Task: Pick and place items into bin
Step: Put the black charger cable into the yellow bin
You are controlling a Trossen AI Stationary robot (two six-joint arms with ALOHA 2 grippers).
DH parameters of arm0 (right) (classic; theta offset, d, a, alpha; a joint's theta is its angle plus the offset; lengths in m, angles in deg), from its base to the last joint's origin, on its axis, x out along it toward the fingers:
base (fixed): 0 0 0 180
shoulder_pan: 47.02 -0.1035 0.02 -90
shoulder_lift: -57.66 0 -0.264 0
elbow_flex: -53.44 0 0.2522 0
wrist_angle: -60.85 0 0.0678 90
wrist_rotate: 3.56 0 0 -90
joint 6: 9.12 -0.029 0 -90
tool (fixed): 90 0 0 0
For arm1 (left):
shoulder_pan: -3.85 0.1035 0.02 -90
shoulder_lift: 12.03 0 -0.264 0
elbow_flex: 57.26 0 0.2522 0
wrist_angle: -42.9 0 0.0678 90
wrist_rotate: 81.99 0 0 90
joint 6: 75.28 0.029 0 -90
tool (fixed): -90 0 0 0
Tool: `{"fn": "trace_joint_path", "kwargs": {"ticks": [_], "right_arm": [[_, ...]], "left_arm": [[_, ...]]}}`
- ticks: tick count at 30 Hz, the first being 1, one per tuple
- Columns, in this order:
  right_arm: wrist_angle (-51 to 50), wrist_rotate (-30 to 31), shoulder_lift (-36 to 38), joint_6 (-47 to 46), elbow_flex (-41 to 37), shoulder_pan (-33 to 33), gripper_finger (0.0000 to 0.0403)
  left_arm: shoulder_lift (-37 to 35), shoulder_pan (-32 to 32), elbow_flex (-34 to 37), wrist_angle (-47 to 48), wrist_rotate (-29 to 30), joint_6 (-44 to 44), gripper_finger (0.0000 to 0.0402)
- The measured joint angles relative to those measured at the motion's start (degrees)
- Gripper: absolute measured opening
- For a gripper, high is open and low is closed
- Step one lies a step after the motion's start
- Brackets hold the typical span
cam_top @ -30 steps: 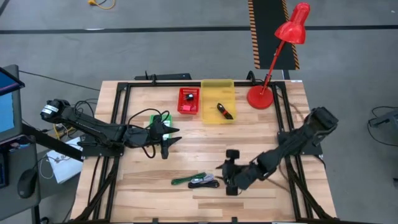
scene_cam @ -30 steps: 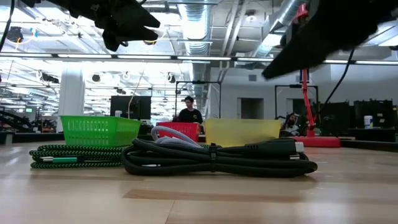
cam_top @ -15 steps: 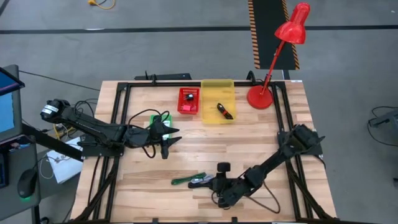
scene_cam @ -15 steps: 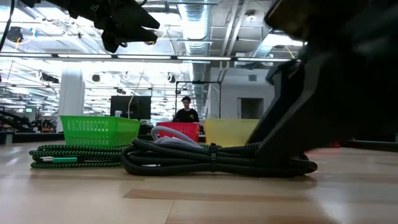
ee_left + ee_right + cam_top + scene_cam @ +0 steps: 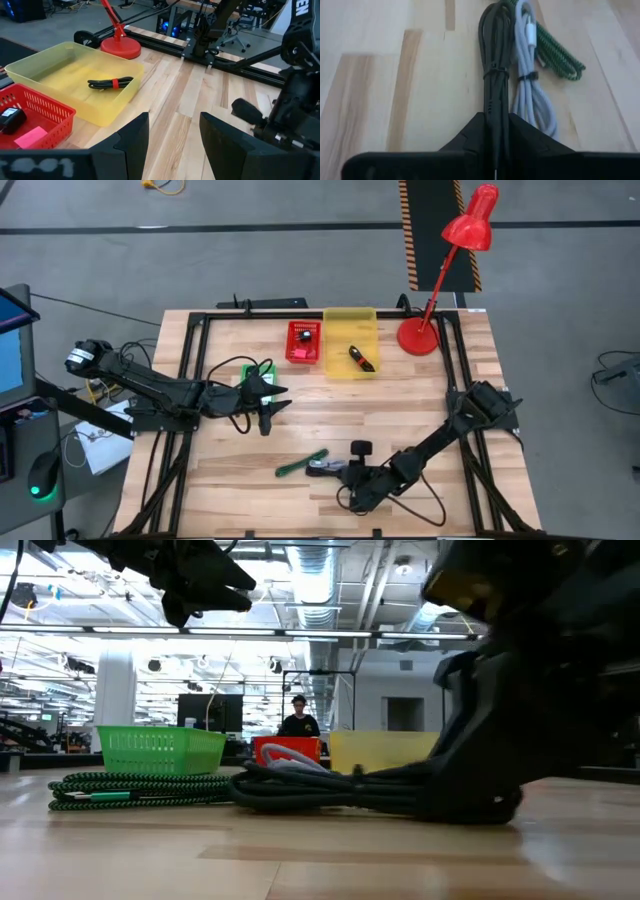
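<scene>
High view: the wooden counter (image 5: 420,395) carries a red basket (image 5: 303,342) and a yellow bin (image 5: 350,342) side by side at the far edge, a red lamp (image 5: 440,290) just beside the bin. A small black cable with a red band (image 5: 361,359) is seen inside the yellow bin. The right gripper (image 5: 340,471) is lowered to the near middle of the counter, at the end of a black cable bundle (image 5: 322,469), with a green braided cable (image 5: 301,464) lying just beside it. The left gripper (image 5: 266,415) is held over the left middle, above a green basket (image 5: 256,383), apart from the cables. Low view: the black cable bundle (image 5: 330,790) is seen lying on the counter with one end met by the dark mass of the right gripper (image 5: 480,785); the green braided cable (image 5: 130,790) lies coiled beside it, and a grey-white cable (image 5: 290,766) lies beside it. The green basket (image 5: 158,750), red basket (image 5: 285,750) and yellow bin (image 5: 385,752) stand behind; a person (image 5: 298,720) is visible far off in the room. Left wrist view: the left fingers (image 5: 132,135) are partly open with nothing between them; the yellow bin (image 5: 30,65) with the banded cable (image 5: 109,82) and the red basket (image 5: 50,120) are seen ahead. Right wrist view: the right fingers (image 5: 472,132) are closed on the black cable bundle (image 5: 494,55), which passes between them; the grey-white cable (image 5: 532,95) and green braided cable (image 5: 555,52) lie alongside, touching.
</scene>
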Motion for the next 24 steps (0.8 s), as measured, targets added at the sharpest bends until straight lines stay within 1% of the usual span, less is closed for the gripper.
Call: {"fn": "trace_joint_path", "kwargs": {"ticks": [3, 8, 13, 16, 18, 24], "right_arm": [[-0.56, 1.74, 2.71, 1.81, -0.17, -0.86, 0.0052], [-1.8, 7.69, 8.73, 7.83, 0.0, -1.8, 0.0052], [-6.77, 16.83, 16.75, 14.95, 0.0, -0.15, 0.0052], [-11.17, 22.33, 21.54, 18.69, 0.0, 2.83, 0.0052], [-13.61, 24.49, 24.8, 20.95, 0.0, 5.73, 0.0052], [-19.57, 24.9, 31.68, 26.7, 0.06, 18.57, 0.0052]], "left_arm": [[0.0, 0.0, 0.0, 0.0, 0.0, 0.01, 0.0165], [0.0, 0.0, 0.0, -0.02, 0.0, 0.01, 0.0165], [0.0, 0.01, 0.0, -0.07, 0.0, 0.03, 0.0165], [0.0, 0.0, 0.0, -0.11, 0.0, 0.03, 0.0165], [0.0, 0.0, 0.0, -0.11, 0.0, 0.03, 0.0165], [0.0, 0.0, 0.0, -0.11, 0.0, 0.03, 0.0165]]}}
